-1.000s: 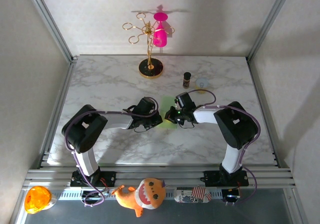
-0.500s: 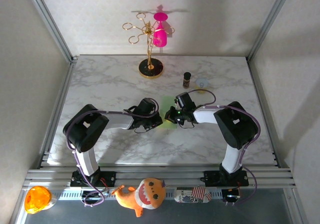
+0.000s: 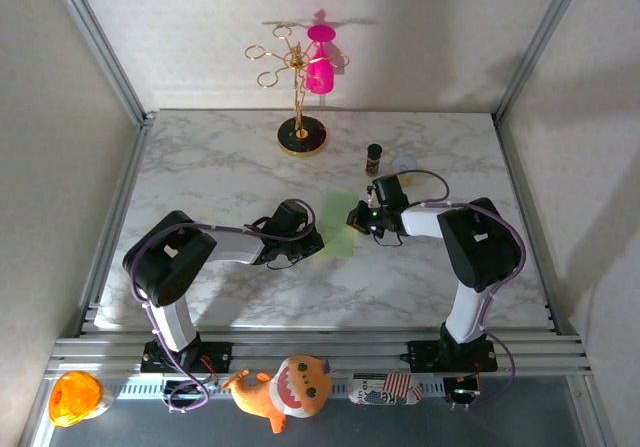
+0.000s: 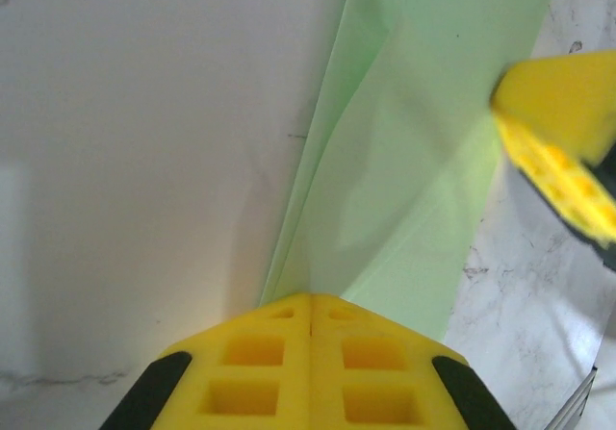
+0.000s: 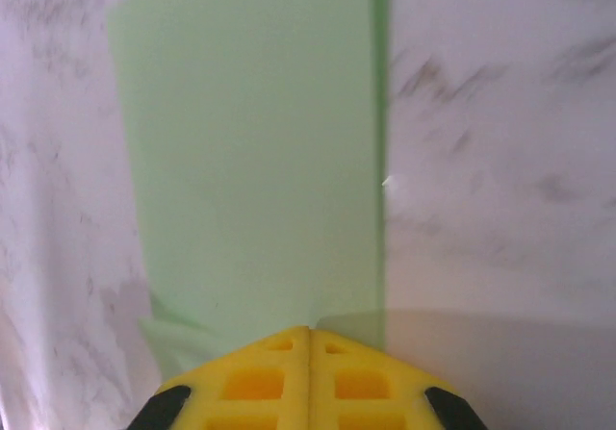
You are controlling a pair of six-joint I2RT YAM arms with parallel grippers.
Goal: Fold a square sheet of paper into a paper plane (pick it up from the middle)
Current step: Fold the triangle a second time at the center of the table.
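The square sheet of paper [image 3: 338, 229] is pale green and lies folded into a long strip on the marble table [image 3: 220, 167] between the two arms. In the left wrist view the sheet [image 4: 414, 161] shows overlapping layers and slanted creases. My left gripper [image 4: 310, 297] is shut, its tips on the strip's near end; whether paper is pinched I cannot tell. It shows at the strip's left edge from above [image 3: 313, 240]. My right gripper [image 5: 310, 330] is shut with its tips at the edge of the flat sheet [image 5: 250, 141], at its right side from above [image 3: 358, 218]. The paper plane is not made yet.
A gold stand [image 3: 300, 132] holding a pink cup [image 3: 320, 72] is at the back. A small dark bottle [image 3: 374, 157] and a pale cup [image 3: 405, 164] sit just behind the right gripper. Metal frame rails border the table; toys [image 3: 285, 387] lie below the front edge.
The right gripper has slid right and back across the paper, uncovering more of the green strip. The left gripper has shifted slightly toward the near side. Both stayed shut.
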